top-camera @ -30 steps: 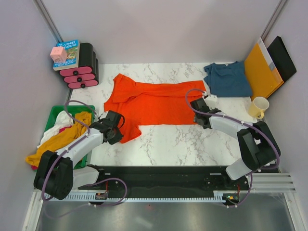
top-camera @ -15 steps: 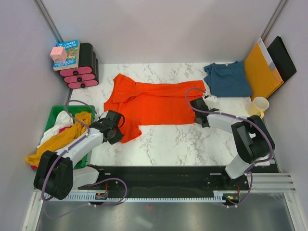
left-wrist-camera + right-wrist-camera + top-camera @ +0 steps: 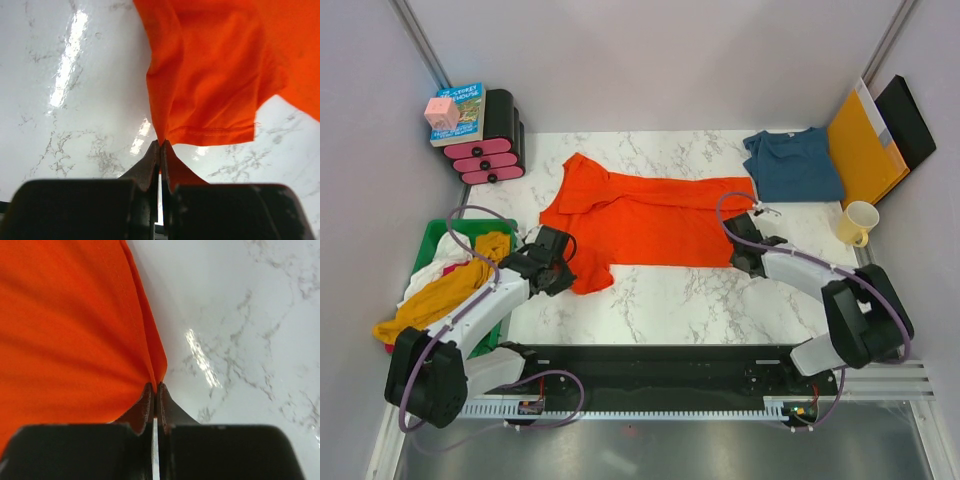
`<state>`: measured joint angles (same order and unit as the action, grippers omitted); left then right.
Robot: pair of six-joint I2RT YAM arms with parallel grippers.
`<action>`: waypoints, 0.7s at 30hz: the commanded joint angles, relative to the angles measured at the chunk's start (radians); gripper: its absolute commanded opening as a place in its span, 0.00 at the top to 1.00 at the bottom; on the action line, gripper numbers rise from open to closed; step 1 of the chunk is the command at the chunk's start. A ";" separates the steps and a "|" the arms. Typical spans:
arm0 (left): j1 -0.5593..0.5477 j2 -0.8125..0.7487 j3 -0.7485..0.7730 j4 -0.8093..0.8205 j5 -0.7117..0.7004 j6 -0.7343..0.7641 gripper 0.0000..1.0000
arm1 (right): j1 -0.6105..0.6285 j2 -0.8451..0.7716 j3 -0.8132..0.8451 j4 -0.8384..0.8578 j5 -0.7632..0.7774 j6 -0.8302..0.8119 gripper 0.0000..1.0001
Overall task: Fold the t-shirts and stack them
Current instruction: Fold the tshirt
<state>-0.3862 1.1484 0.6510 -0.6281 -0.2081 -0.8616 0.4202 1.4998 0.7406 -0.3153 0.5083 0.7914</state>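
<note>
Your left fingers pinched shut on sleeve hem of orange t-shirt, right fingers shut on its bottom-hem corner. Shirt spread across middle of worktop, teal t-shirt far right. Lift both evenly, slow, or cloth bunches.

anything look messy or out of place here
The mustard-yellow garment spills out of the green bin on the left, draped over its near edge. The orange t-shirt lies skewed and rumpled on the table, not yet folded.
</note>
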 commanded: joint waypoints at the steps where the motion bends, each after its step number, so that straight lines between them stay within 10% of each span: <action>1: -0.011 -0.087 0.071 -0.042 -0.030 0.015 0.98 | 0.017 -0.198 -0.010 -0.159 0.013 0.061 1.00; 21: -0.023 -0.328 0.148 -0.255 -0.013 -0.051 0.98 | -0.001 -0.360 0.023 -0.318 0.018 0.040 1.00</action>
<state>-0.4057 0.8371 0.7151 -0.8272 -0.2085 -0.8810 0.4355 1.1633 0.7269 -0.5949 0.4911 0.8341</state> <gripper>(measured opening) 0.026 0.018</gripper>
